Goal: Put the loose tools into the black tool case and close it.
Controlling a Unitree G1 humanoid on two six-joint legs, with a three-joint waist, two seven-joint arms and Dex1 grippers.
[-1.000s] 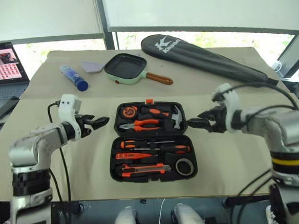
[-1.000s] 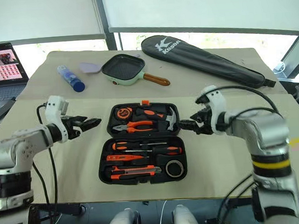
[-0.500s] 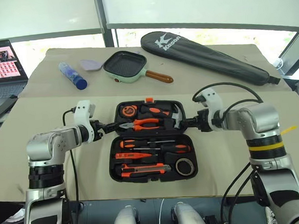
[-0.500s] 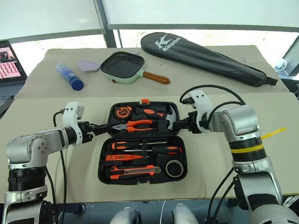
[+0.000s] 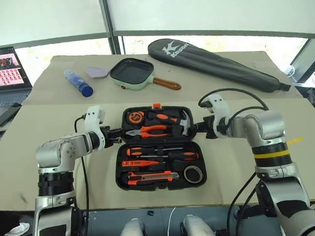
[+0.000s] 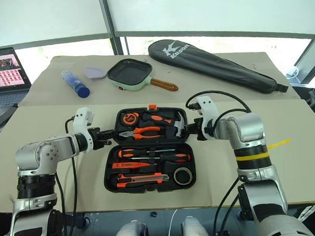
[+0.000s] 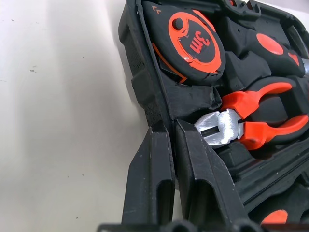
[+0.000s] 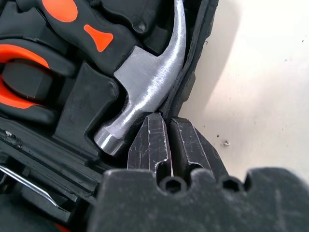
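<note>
Case, open flat at table centre. Loaded: two screwdrivers, tester, knife, tape roll, all slotted in the near half. Left gripper at the far half's nine o'clock edge, right gripper at three o'clock, fingers of each pinching the rim. Outstanding, by my reading: fold shut and latch.

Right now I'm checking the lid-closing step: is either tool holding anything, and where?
Both are shut on the black tool case: left tool on the far half's left rim, right tool on its right rim beside the hammer.
</note>
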